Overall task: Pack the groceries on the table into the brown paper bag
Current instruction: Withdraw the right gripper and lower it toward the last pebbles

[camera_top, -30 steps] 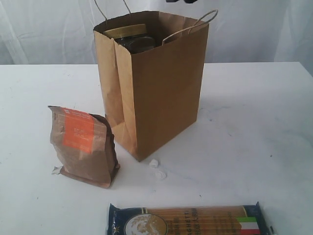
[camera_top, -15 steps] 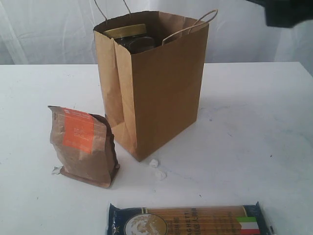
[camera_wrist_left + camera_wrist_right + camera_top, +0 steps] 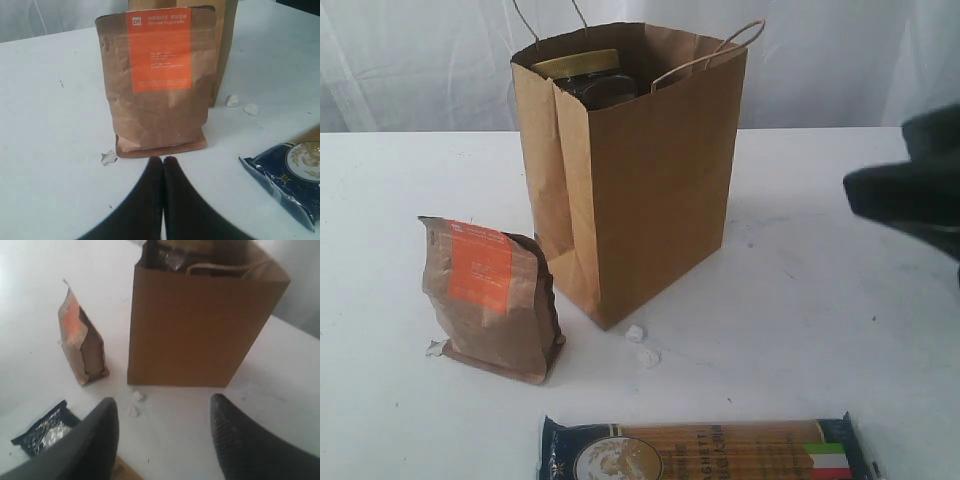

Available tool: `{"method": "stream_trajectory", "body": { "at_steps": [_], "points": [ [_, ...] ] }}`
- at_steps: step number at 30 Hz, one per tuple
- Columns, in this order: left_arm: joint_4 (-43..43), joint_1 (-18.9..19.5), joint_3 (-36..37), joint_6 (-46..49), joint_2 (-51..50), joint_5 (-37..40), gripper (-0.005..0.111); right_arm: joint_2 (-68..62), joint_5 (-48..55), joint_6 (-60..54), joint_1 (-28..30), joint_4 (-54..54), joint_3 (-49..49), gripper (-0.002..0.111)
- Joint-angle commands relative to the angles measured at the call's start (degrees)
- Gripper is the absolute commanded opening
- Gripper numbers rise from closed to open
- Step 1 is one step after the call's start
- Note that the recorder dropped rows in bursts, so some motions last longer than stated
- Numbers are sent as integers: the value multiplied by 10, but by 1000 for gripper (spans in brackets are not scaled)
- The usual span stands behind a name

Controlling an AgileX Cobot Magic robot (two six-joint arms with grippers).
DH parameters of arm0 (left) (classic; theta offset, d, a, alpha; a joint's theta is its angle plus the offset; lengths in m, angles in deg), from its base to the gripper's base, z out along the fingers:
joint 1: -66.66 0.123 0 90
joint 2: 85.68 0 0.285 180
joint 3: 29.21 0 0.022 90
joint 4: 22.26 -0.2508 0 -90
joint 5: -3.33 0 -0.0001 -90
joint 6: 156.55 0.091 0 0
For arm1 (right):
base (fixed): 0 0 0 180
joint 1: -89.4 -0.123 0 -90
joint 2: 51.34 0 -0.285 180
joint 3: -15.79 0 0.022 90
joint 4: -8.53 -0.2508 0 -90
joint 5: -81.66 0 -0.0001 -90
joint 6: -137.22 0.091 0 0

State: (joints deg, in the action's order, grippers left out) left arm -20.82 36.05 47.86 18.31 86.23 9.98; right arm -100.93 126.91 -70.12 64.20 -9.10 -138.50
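While the table point(image 3: 840, 330) spreads wide and white under everything, the brown paper bag point(image 3: 650, 190) stands upright toward the back middle, mouth open, handles up. The right gripper point(image 3: 164, 410) hangs in the air off to the bag's right, fingers spread wide with nothing between them. Its own camera looks at the bag's broad face, well apart from it.

Down at the near edge lies the long spaghetti pack point(image 3: 705, 452), flat and lengthwise across the front, partly cut off by the frame. Left of the bag stands the kraft pouch with orange label point(image 3: 490, 300), upright and near the bag; whether they touch, I cannot tell. The left gripper point(image 3: 162, 162) hangs well above the table, right in front of that pouch. Its fingers are pressed together and empty, with the tips well short of the pouch and high above its base.

Up in the bag's mouth, the gold-lidded clear jar point(image 3: 582, 70) shows its lid near the rim. Two small white bits point(image 3: 642, 345) lie by the bag's front corner, between bag and spaghetti pack.
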Motion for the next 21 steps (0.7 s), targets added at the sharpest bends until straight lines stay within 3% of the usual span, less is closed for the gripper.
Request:
{"method": "stream_trajectory", "body": {
  "at_steps": [1,10,21],
  "points": [
    [3,3,1,0,3,0,0,3,25,4,3,-5,29,52],
    [3,3,1,0,3,0,0,-31,30,-14,2,-6,74,52],
    [3,3,1,0,3,0,0,-161,-65,-71,-42,-42,96,52]
  ]
}}
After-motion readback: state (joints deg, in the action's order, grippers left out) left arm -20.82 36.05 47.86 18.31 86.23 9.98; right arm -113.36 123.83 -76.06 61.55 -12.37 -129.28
